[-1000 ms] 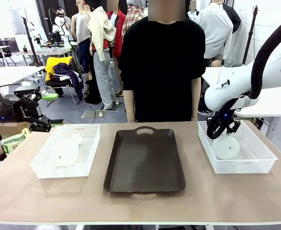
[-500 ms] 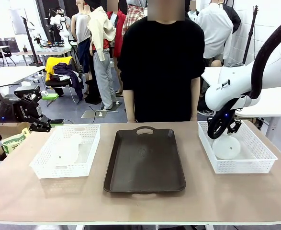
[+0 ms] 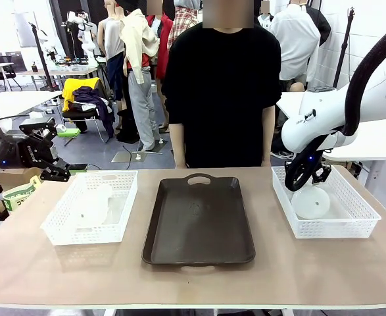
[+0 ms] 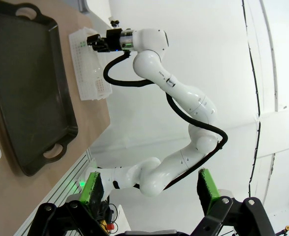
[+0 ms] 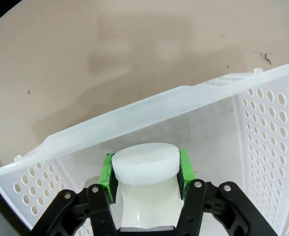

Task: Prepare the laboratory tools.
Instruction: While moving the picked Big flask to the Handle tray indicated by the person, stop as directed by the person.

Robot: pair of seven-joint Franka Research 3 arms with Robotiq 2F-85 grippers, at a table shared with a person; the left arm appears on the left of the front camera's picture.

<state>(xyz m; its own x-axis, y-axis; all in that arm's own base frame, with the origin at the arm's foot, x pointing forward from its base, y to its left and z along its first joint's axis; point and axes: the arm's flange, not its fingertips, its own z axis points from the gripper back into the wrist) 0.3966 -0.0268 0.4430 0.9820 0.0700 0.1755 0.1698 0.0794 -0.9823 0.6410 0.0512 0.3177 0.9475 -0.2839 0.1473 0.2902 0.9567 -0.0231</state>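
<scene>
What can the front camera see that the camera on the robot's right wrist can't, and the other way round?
Front camera: a person behind the table, the dark tray in the middle, the left basket with another flask in it, and the left tool, open, off to the left.
Right wrist camera: a close look at the green pads squeezing the right flask by its neck.
Both: the right basket, the right flask, and the right tool shut on it.

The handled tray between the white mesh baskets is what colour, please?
The flat handled tray is plain dark brown, seen best in the front view.
</scene>
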